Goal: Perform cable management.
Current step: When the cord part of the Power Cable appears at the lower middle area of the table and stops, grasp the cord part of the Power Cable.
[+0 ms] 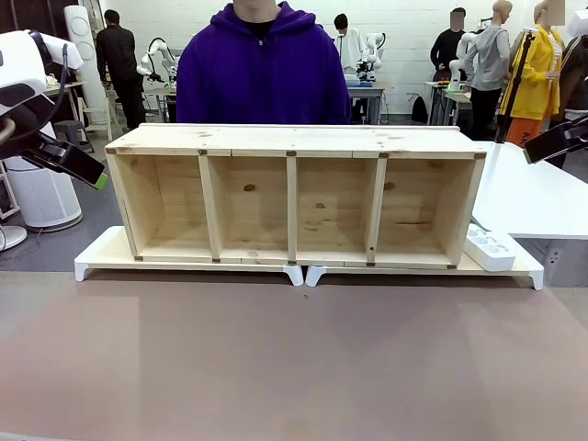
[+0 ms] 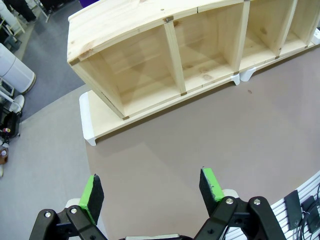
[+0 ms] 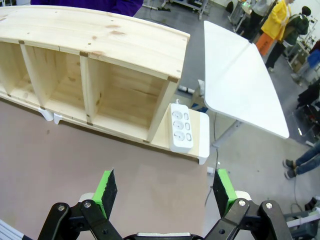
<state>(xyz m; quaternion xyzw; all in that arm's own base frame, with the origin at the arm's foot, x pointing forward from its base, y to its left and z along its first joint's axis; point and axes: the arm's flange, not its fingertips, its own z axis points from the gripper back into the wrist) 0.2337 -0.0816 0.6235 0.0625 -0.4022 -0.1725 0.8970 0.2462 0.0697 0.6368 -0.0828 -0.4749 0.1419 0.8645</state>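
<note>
Here, the left pincer [image 2: 151, 189] at the wooden shelf's [image 1: 294, 142] nine o'clock and the right pincer [image 3: 165, 187] at its three hang open and empty, apparently poised to start. A power strip [image 3: 181, 126] lies at the shelf's four o'clock on the low stand under the shelf. Where the cable lies cannot be told.

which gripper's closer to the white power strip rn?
Right. The right gripper hangs open above and just right of the power strip at the wooden shelf's right end. The left gripper is beyond the shelf's left end, with the whole shelf between.
</note>
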